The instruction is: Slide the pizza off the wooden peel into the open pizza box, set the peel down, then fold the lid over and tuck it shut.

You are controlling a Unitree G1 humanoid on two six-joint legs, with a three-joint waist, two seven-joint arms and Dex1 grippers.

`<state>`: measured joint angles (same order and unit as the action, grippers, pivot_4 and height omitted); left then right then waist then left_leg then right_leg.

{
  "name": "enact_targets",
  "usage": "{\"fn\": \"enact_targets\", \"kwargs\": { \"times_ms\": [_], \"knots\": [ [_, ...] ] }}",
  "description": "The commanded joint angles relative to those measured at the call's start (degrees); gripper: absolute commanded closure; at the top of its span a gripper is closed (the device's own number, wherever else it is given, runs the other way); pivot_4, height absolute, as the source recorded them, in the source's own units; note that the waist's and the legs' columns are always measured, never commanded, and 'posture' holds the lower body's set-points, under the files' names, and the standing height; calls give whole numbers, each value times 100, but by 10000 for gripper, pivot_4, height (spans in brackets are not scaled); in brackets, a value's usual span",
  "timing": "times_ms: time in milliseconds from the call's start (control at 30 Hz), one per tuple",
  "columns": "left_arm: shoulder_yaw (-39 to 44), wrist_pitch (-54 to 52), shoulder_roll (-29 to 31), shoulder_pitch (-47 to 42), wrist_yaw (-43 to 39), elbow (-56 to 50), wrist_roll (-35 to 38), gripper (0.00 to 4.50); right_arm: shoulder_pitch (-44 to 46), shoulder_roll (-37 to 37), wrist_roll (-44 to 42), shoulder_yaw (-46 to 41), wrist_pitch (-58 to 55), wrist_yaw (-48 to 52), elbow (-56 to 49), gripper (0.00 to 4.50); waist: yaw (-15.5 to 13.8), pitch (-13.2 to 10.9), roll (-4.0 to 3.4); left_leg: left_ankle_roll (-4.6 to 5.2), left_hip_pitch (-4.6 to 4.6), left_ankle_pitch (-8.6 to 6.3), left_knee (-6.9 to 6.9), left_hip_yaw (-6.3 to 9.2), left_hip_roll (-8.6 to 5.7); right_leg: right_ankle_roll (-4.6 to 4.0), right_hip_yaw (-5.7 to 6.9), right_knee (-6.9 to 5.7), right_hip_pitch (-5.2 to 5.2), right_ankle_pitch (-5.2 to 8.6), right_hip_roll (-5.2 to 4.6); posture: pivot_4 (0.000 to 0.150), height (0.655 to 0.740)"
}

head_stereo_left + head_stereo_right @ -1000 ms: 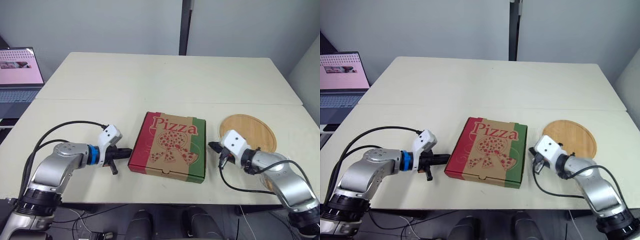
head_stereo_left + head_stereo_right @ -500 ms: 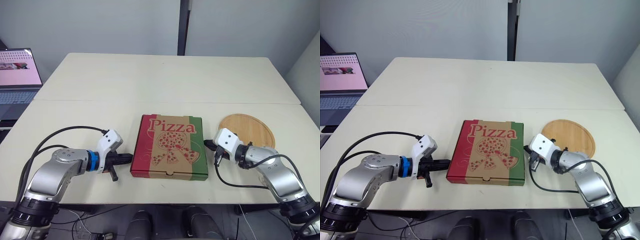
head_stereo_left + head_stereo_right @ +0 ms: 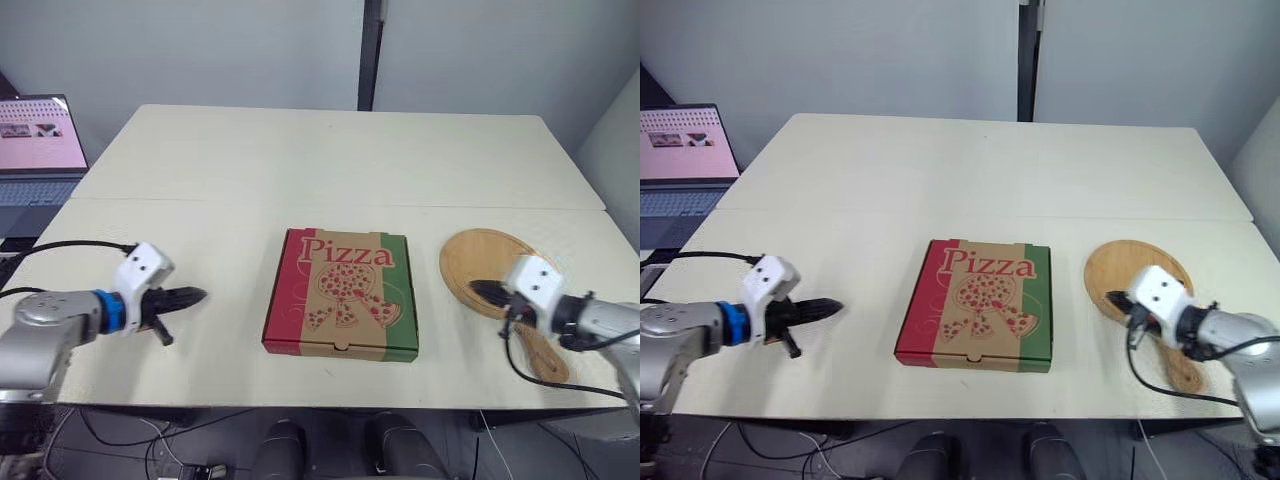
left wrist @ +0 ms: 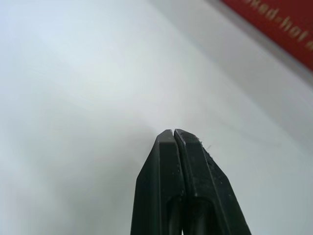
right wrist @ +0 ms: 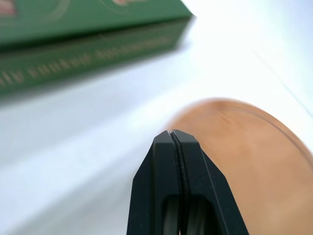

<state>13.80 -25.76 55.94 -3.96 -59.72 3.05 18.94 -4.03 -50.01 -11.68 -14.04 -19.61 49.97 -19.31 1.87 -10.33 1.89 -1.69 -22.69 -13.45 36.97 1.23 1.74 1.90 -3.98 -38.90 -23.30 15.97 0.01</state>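
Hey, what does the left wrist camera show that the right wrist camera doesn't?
Left wrist view: the left tool, fingers pressed shut, points across bare table toward the red side of the pizza box. Right wrist view: the right tool, fingers shut, sits by the rim of the round wooden peel, with the box's green side beyond. Shared: the pizza box and the pale table.

pizza box (image 3: pixel 341 296) mid-table (image 3: pixel 300 160), peel (image 3: pixel 500 280) right
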Motion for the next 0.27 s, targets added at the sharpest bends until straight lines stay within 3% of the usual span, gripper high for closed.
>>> {"fn": "enact_targets", "kwargs": {
  "times_ms": [33, 267],
  "knots": [
    [533, 290, 227, 256, -107, 306, -5, 45000, -218, -358, -363, -918, -107, 408, 378, 44846, 0, 0, 0, 0, 0, 0, 0, -1, 0, 0, 0, 0, 0, 0, 0, 1500, 7306],
    [674, 423, 134, 446, -116, 412, 46, 45000, -396, -823, -150, -1187, 535, 735, 1462, 44846, -2, 1, 1, 0, 3, 0, 0, -7, 1, -1, -1, 1, 2, 1, -8, 1500, 7306]
  ]
}}
